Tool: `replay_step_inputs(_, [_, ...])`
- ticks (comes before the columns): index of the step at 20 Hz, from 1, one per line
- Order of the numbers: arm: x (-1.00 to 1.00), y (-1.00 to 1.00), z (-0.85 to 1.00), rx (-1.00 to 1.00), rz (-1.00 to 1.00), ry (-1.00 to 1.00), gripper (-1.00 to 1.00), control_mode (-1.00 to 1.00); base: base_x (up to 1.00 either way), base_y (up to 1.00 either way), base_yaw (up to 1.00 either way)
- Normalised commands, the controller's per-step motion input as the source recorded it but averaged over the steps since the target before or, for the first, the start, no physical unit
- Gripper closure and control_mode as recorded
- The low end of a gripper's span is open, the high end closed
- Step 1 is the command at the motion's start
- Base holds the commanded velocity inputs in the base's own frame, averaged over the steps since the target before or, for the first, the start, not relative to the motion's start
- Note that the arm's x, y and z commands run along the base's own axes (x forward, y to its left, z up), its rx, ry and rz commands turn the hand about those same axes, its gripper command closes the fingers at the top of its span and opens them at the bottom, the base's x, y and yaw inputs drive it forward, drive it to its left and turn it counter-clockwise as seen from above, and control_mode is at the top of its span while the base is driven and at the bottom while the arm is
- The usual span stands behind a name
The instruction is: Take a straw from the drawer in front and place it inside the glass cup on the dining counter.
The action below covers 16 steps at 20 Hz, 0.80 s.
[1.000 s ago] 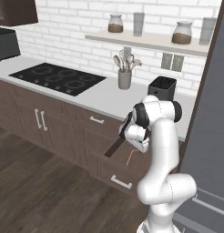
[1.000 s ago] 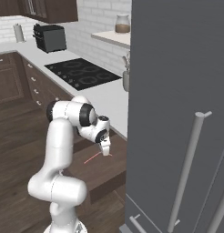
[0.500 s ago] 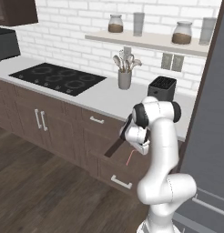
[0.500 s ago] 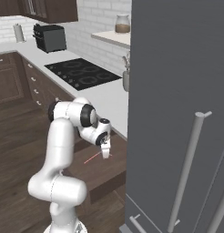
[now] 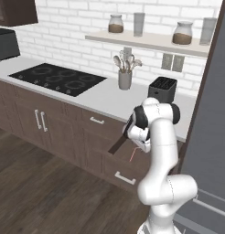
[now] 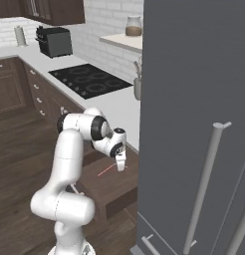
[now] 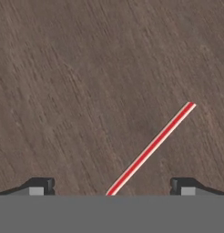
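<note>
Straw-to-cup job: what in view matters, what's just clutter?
Job: straw lying flat in the open drawer; gripper above it, jaws open.

Clutter: cooktop, utensil holder, toaster, shelf jars, fridge.

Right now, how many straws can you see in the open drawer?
1: the straw lies flat on the drawer floor, below the open gripper. Others may be hidden.
</note>
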Motion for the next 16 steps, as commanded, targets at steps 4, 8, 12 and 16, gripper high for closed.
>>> replay_step_inputs(4, [-0.35, 0.06, -0.64, 0.00, 0.00, 0.01, 1.00, -1.00, 0.00, 0.00, 0.00])
replay_step_inputs(8, [-0.98, 0.11, -0.55, 0.00, 0.00, 0.00, 1.00, -1.00, 0.00, 0.00, 0.00])
replay_step_inputs(12, [-0.88, 0.07, -0.48, 0.00, -0.01, 0.00, 1.00, -1.00, 0.00, 0.00, 0.00])
replay_step_inputs(16, [-0.35, 0.13, -0.35, 0.00, -0.02, 0.00, 1.00, -1.00, 0.00, 0.00, 0.00])
